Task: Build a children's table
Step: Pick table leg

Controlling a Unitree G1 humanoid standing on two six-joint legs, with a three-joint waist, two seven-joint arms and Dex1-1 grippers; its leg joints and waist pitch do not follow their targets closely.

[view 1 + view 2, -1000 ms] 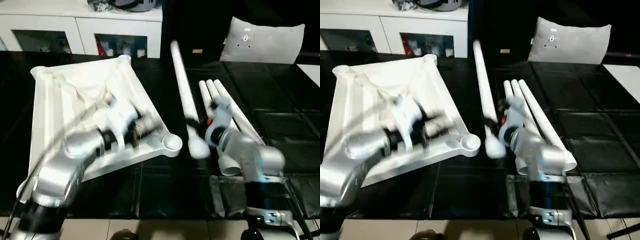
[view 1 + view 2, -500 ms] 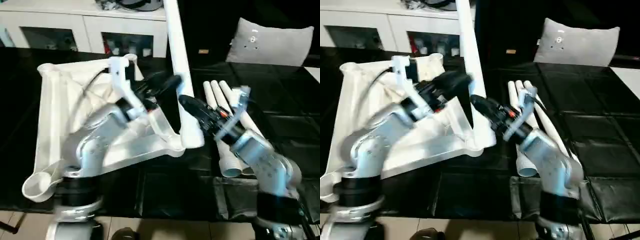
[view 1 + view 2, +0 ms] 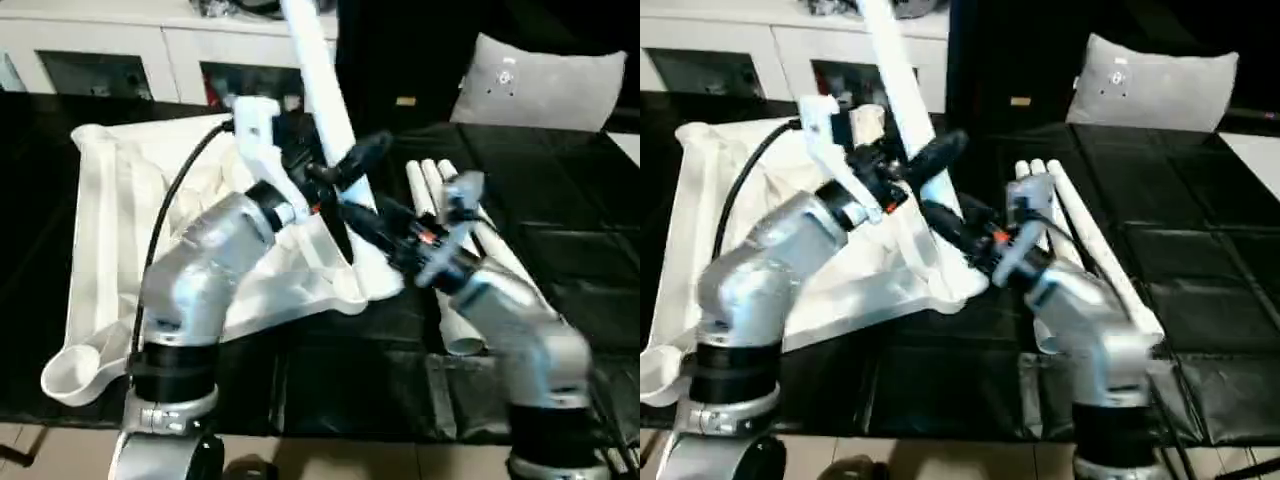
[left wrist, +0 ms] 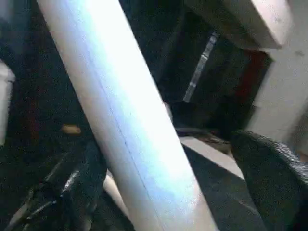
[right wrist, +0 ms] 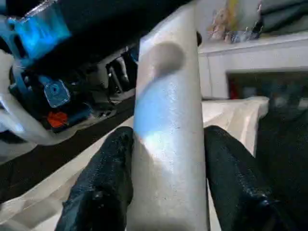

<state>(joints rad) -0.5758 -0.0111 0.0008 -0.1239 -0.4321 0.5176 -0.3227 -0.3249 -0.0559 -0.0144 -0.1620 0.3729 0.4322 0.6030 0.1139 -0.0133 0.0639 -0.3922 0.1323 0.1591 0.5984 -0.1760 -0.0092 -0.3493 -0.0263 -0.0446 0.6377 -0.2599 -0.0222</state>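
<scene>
The children's table top (image 3: 110, 220) lies upside down, white, on the black work table. One white leg (image 3: 320, 80) stands steeply tilted, its lower end at the top's near right corner socket (image 3: 375, 285). My right gripper (image 3: 358, 212) is shut on the leg low down, with its fingers (image 5: 103, 183) pressed on both sides. Higher up, my left gripper (image 3: 345, 185) straddles the same leg. Its fingers (image 4: 269, 178) are spread wide, with a gap on one side. Three more legs (image 3: 1080, 220) lie side by side to the right.
A white cabinet (image 3: 150, 50) runs along the back and a grey cushion (image 3: 545, 80) leans at the back right. The top's near left corner socket (image 3: 70, 365) hangs by the work table's front edge.
My right gripper has swung the leg up from low over the table to a steep tilt at the corner socket. My left arm left the table top, reached the leg, and its fingers spread.
</scene>
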